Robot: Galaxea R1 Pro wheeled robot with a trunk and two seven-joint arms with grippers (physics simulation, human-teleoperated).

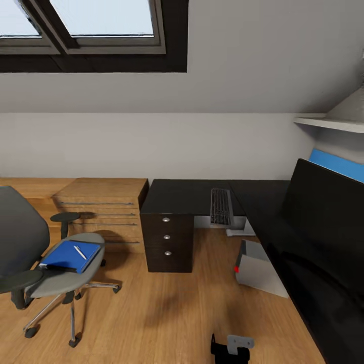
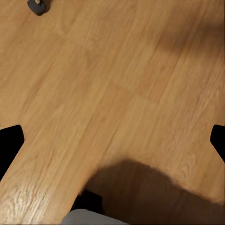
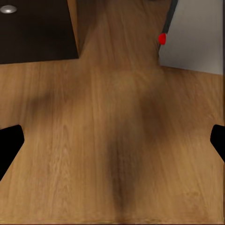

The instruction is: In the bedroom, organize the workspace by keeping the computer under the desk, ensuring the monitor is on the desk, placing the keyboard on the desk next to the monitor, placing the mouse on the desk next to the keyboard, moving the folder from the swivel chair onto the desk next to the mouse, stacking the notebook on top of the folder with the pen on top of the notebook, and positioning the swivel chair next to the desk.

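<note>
A grey swivel chair (image 1: pixel 30 253) stands at the left on the wooden floor. On its seat lies a blue folder (image 1: pixel 68 256) with a white pen (image 1: pixel 80 252) on top; I cannot tell a notebook apart from the folder. A dark keyboard (image 1: pixel 221 206) lies on the black L-shaped desk (image 1: pixel 182 194). The big black monitor (image 1: pixel 326 215) stands on the desk's right wing. The grey computer (image 1: pixel 259 270) (image 3: pixel 194 33) with its red button (image 3: pixel 162 39) sits on the floor under the desk. My left gripper (image 2: pixel 112 145) and right gripper (image 3: pixel 112 145) both hang open over bare floor.
The desk's drawer unit (image 1: pixel 168 242) (image 3: pixel 37 28) stands under the desk's left end, with a wooden dresser (image 1: pixel 103 205) beside it against the wall. A chair caster (image 2: pixel 37 6) is near my left gripper. A shelf (image 1: pixel 328 123) juts out at the upper right. Part of my own arm (image 1: pixel 231 348) shows low down.
</note>
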